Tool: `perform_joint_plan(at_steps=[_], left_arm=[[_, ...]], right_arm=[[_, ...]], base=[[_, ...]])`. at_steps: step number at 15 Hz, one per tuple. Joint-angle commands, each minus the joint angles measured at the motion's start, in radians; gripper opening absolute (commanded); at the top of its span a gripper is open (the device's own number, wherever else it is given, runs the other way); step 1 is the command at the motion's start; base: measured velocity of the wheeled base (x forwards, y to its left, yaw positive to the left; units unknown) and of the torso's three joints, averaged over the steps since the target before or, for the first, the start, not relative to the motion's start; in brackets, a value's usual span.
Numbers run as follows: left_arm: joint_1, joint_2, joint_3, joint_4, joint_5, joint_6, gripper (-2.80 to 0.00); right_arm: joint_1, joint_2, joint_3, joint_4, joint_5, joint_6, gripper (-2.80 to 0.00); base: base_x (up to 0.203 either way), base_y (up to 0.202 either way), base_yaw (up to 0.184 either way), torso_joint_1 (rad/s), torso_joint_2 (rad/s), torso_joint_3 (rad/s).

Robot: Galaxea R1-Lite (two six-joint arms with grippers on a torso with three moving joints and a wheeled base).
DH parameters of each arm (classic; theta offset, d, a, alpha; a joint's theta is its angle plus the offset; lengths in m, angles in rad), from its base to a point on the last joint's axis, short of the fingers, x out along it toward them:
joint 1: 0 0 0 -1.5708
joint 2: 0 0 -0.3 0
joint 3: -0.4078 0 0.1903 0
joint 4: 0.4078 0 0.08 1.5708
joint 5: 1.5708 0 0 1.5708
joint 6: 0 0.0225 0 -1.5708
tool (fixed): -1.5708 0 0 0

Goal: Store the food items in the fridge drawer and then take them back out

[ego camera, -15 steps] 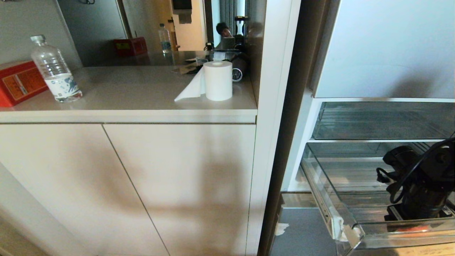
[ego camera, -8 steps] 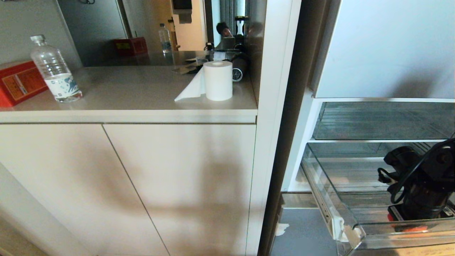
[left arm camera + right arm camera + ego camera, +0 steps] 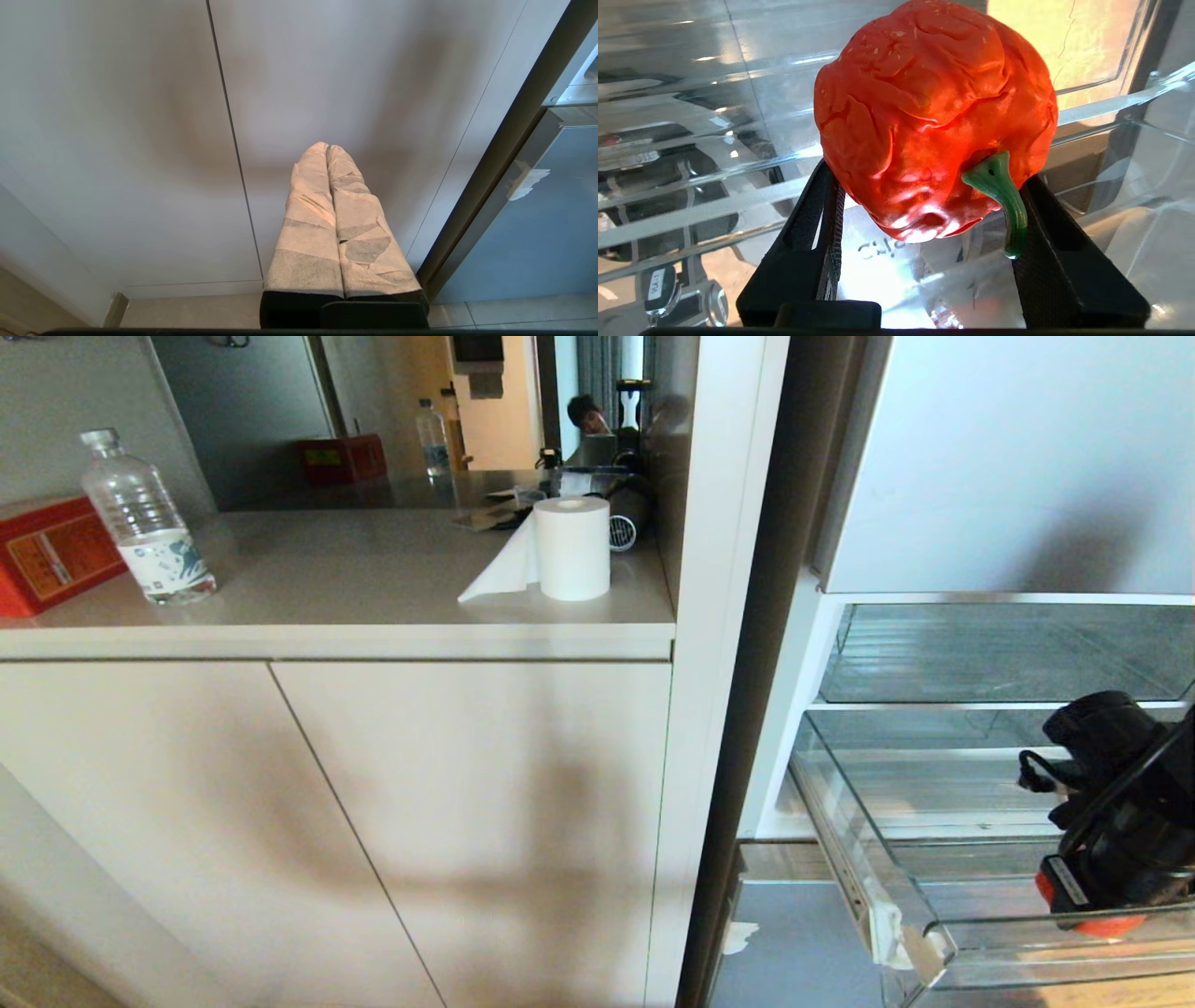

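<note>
On the beige surface (image 3: 373, 569) to my left stand a clear water bottle (image 3: 145, 523), a red box (image 3: 47, 555) just beside it, and a paper roll (image 3: 571, 548) (one sheet trailing loose) near the fridge-side end.

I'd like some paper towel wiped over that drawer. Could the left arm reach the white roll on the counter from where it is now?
Probably not as it stands. The left gripper hangs low before the cupboard doors, jaws shut, while the roll sits up on the counter.
</note>
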Motion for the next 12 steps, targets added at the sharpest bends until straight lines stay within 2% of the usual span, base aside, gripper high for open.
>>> perform_joint_plan(at_steps=[1, 3, 5, 8, 12], left_arm=[[0.000, 0.001, 0.000, 0.000, 0.000, 0.000, -2.80], [0.000, 0.001, 0.000, 0.000, 0.000, 0.000, -2.80], [0.000, 0.001, 0.000, 0.000, 0.000, 0.000, -2.80], [0.000, 0.001, 0.000, 0.000, 0.000, 0.000, -2.80], [0.000, 0.001, 0.000, 0.000, 0.000, 0.000, -2.80]], right_arm=[[0.004, -0.054, 0.004, -0.001, -0.002, -0.002, -2.80], [0.019, -0.093, 0.001, -0.023, 0.004, -0.002, -2.80], [0.035, -0.129, 0.017, -0.108, 0.011, -0.002, -2.80], [0.041, -0.209, 0.101, -0.271, 0.073, -0.001, -2.80], [0.042, -0.413, 0.211, -0.433, 0.084, -0.001, -2.80]], base=[[0.000, 0.000, 0.000, 0.000, 0.00, 0.000], [0.000, 0.000, 0.000, 0.000, 0.00, 0.000], [0.000, 0.000, 0.000, 0.000, 0.00, 0.000], [0.000, 0.000, 0.000, 0.000, 0.00, 0.000], [0.000, 0.000, 0.000, 0.000, 0.00, 0.000]])
